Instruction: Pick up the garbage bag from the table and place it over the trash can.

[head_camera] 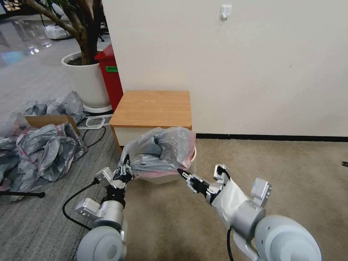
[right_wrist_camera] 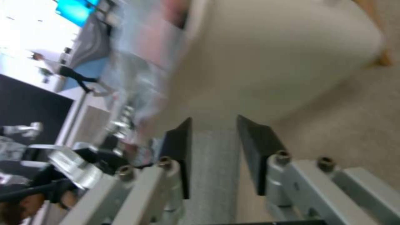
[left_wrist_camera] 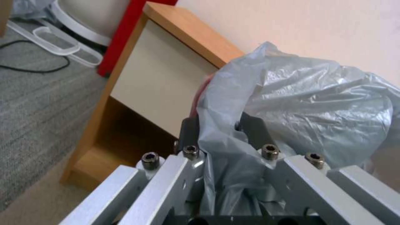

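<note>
The silver-grey garbage bag [head_camera: 159,150] with its pink rim is draped over the cream trash can [head_camera: 163,178], which stands on the carpet in front of the table [head_camera: 152,105]. My left gripper [head_camera: 125,167] is at the bag's left edge, shut on a bunched fold of the garbage bag [left_wrist_camera: 292,103]; the plastic runs between its fingers [left_wrist_camera: 254,125]. My right gripper [head_camera: 182,173] is at the bag's near right corner, low beside the can. In the right wrist view it [right_wrist_camera: 212,131] is open with nothing between its fingers, just short of the trash can [right_wrist_camera: 271,62].
A heap of grey bags around a cardboard box [head_camera: 43,145] lies on the floor to the left. A red bin [head_camera: 110,78] and a white plant pot [head_camera: 85,79] stand behind it. A black cable [head_camera: 74,203] curls near my left arm. The wall [head_camera: 235,65] backs the table.
</note>
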Robot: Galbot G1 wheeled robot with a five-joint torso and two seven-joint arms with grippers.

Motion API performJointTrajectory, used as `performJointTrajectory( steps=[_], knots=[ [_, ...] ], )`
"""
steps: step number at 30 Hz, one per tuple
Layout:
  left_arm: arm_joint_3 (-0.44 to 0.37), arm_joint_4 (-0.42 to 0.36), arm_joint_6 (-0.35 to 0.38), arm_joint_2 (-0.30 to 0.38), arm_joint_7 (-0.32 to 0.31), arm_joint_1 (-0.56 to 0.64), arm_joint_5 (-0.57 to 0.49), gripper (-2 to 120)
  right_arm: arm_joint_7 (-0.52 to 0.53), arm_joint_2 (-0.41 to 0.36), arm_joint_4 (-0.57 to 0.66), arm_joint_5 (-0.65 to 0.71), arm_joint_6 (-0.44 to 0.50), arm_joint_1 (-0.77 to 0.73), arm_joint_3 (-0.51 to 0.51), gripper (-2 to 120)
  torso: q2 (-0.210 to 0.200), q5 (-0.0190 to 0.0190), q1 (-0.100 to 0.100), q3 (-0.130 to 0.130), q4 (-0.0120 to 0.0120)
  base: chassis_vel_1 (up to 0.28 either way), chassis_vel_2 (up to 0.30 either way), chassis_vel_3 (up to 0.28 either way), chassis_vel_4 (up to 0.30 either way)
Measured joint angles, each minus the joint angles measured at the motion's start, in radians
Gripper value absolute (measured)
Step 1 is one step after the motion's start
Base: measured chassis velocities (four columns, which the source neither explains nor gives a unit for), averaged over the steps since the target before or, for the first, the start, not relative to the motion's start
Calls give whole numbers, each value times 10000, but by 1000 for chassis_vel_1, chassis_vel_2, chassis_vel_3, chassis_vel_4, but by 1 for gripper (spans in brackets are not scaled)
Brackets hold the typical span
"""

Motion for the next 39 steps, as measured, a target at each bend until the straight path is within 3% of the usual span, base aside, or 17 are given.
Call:
performJointTrajectory(
  steps=[7, 13, 18, 19, 25, 29, 39],
  knots=[
    [-35, 47, -3, 40, -116, -89, -61, 10, -1454, 278, 0, -2929, 727, -929, 444, 59, 0, 0, 0, 0, 0, 0, 0, 0, 0],
    [-83, -27, -17, 106, -124, 19, -47, 10, -2451, 450, 0, -5023, 1899, -197, 729, 81, 0, 1, 0, 0, 1, 0, 0, 0, 0],
    [-81, -106, -31, 110, -123, 44, -29, 10, -2561, 582, 10, -5018, 2247, 492, 684, 92, 0, 1, 0, 0, 3, 0, 0, 0, 0],
    [-29, -153, -42, 70, -108, 40, -4, 10, -2730, 887, 14, -4883, 2578, 751, 446, 99, 0, 0, -1, 0, 3, 0, 0, 0, 0],
    [140, -215, -56, -18, -21, 13, 109, 10, -2873, 1818, -718, -4526, 3091, 1189, 84, 100, -1, 0, 0, 0, 1, 0, 0, 0, 0],
    [229, -237, -122, -57, 166, 28, 232, 10, -2153, 2483, -1300, -4243, 3090, 1667, -2, 100, 0, 0, 0, 0, 2, 0, 0, 0, 0],
    [278, -293, -200, -45, 413, 33, 481, 10, -1621, 2805, -1826, -4015, 3078, 1843, -25, 99, 0, 0, 0, 0, 1, 0, 0, 0, 0]
  ],
)
